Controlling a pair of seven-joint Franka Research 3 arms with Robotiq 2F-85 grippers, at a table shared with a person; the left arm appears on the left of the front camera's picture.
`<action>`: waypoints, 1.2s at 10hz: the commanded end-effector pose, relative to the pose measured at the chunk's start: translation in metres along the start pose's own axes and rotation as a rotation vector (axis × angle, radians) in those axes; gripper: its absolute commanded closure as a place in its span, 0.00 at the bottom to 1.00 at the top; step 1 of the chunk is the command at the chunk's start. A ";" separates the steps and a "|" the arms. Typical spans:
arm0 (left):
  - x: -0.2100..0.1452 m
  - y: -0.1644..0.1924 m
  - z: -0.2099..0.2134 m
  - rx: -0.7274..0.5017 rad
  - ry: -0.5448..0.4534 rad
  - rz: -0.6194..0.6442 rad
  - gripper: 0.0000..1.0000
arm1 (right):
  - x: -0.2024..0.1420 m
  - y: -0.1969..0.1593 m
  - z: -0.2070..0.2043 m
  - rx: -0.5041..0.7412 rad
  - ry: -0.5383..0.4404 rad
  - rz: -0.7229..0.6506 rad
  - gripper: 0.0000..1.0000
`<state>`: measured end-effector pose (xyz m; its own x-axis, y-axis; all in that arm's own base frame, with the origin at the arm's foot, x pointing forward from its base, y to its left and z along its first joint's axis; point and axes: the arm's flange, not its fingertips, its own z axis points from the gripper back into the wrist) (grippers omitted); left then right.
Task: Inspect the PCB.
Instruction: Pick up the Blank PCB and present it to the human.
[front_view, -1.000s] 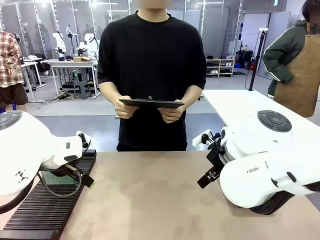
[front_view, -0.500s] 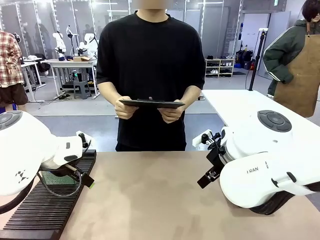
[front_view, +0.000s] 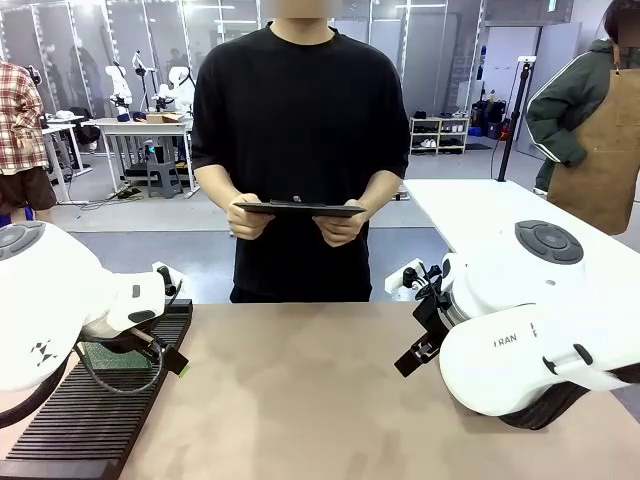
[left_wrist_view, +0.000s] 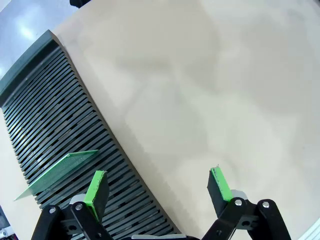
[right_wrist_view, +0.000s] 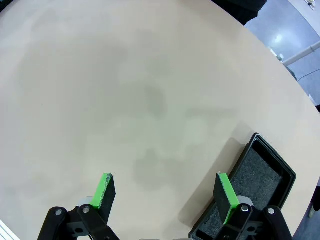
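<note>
Bright, even overhead light; soft shadows on the table (right_wrist_view: 150, 75); wide-angle bowing in wrist views

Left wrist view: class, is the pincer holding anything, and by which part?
Nothing. The left pincer is open above the table; the PCB sits free in the slotted rack.

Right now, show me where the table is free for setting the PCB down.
The table's middle is bare, from the rack on the left to the tray on the right, up to the person's edge. Crowded: the left, where the rack holds the PCB, and the right corner by the tray.
</note>
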<state>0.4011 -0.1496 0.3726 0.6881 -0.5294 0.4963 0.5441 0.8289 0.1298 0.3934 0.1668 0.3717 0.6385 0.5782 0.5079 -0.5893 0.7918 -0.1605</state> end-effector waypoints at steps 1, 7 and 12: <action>0.022 0.007 0.018 -0.003 0.038 0.009 0.00 | 0.014 -0.008 0.024 0.040 0.014 -0.048 0.00; 0.040 0.072 0.154 -0.376 0.108 0.273 0.00 | 0.024 -0.072 0.158 0.414 0.060 -0.307 0.00; -0.046 0.121 0.221 -0.742 -0.161 0.608 0.00 | -0.071 -0.114 0.217 0.750 -0.119 -0.541 0.00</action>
<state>0.3419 0.0045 0.5705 0.9164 -0.0353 0.3987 0.3230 0.6536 -0.6845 0.3205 0.0046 0.5504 0.8907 0.1557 0.4270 -0.4193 0.6443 0.6396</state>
